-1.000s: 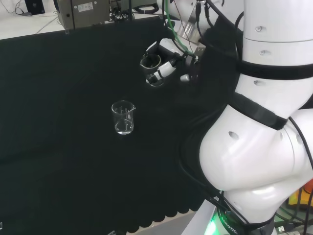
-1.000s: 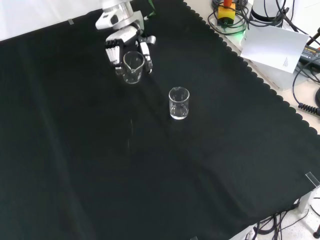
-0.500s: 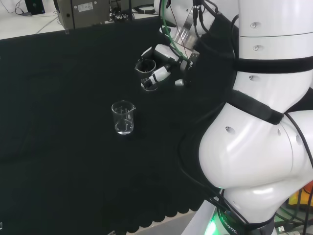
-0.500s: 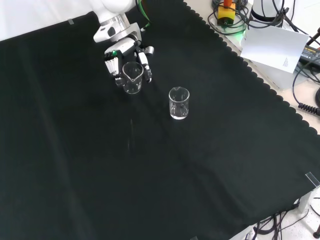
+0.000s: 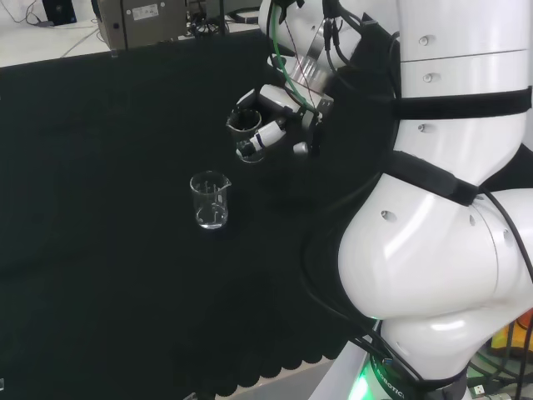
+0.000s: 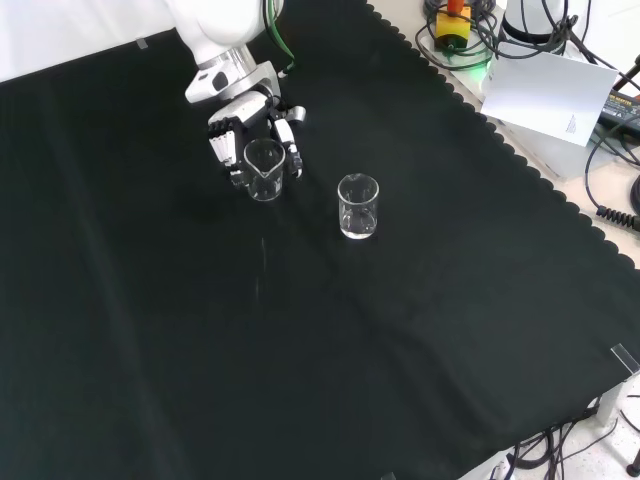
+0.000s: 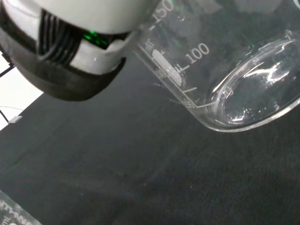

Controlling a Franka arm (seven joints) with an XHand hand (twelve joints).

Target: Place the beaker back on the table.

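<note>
A clear glass beaker is held upright in my hand, whose black and white fingers curl round its sides. In the head view the same beaker sits in the hand just left of the arm's white links, low over the black cloth. The wrist view shows the beaker's base and printed scale close up beside a finger, with cloth beneath. Whether the base touches the cloth I cannot tell.
A second clear beaker stands upright on the cloth, right of the held one in the front view; in the head view this second beaker is nearer and to the left. Cables and a white sheet lie beyond the cloth's scalloped edge.
The hand has moved with the beaker, lower and leftward in the head view, downward in the front view, closer to the cloth. The standing beaker has stayed put.
</note>
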